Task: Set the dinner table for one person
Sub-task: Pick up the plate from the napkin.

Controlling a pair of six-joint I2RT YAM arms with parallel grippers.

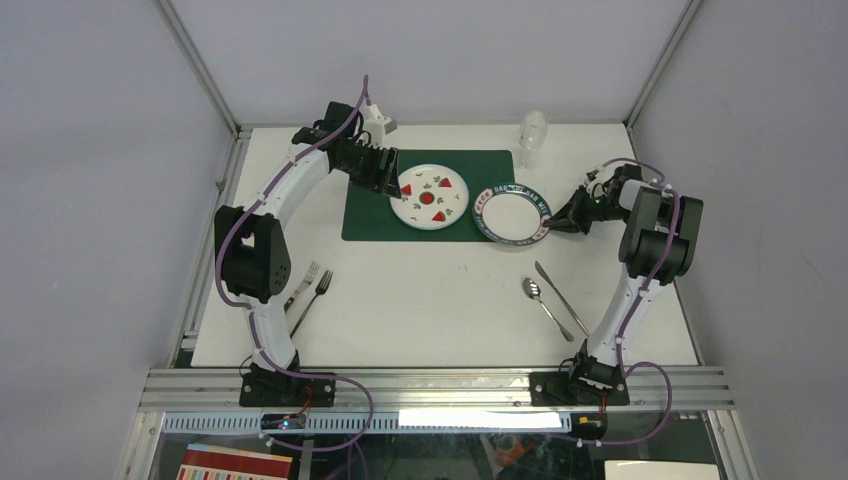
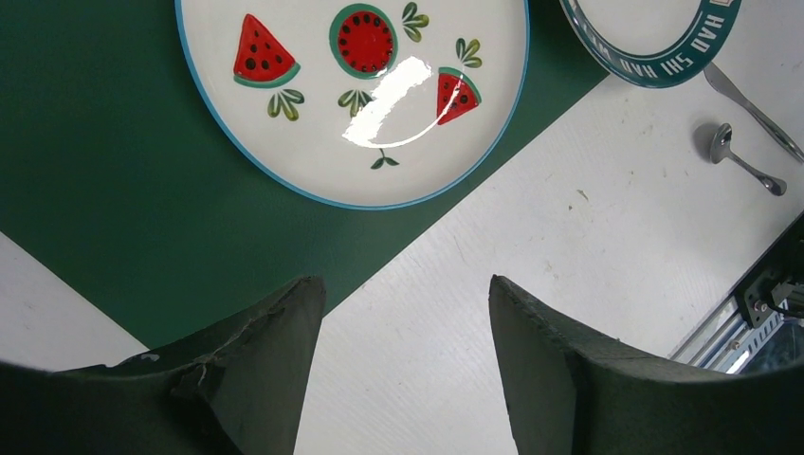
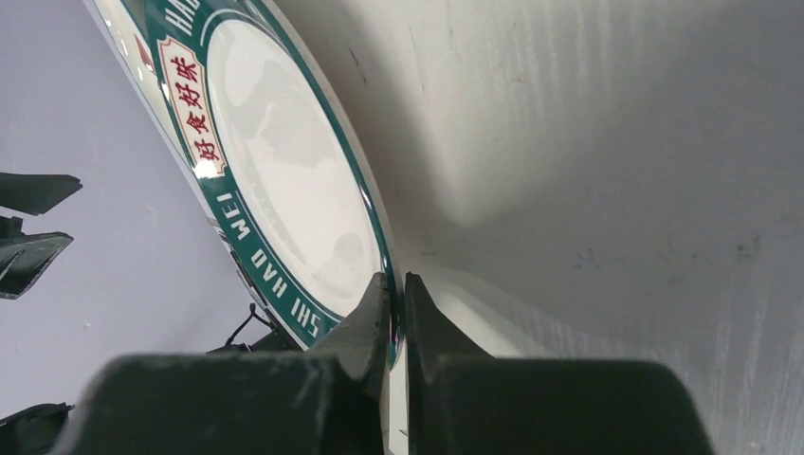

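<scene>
On the white dinner table (image 1: 430, 300) lies a dark green placemat (image 1: 365, 215) with a watermelon-patterned plate (image 1: 428, 196) (image 2: 313, 95) on it. A green-rimmed bowl with lettering (image 1: 511, 214) (image 3: 284, 180) overlaps the mat's right edge. My right gripper (image 1: 549, 226) (image 3: 397, 284) is shut on the bowl's right rim, one finger inside and one outside. My left gripper (image 1: 385, 183) (image 2: 408, 294) hangs open and empty over the plate's left side. Two forks (image 1: 308, 285) lie at the left; a spoon (image 1: 545, 302) and a knife (image 1: 560, 298) lie at the right.
A clear glass (image 1: 532, 135) stands at the back edge, right of the mat. A small white camera mount sits on the left arm. Aluminium framing (image 1: 430, 385) borders the near edge. In the left wrist view the spoon (image 2: 744, 161) and knife (image 2: 754, 109) show at the right.
</scene>
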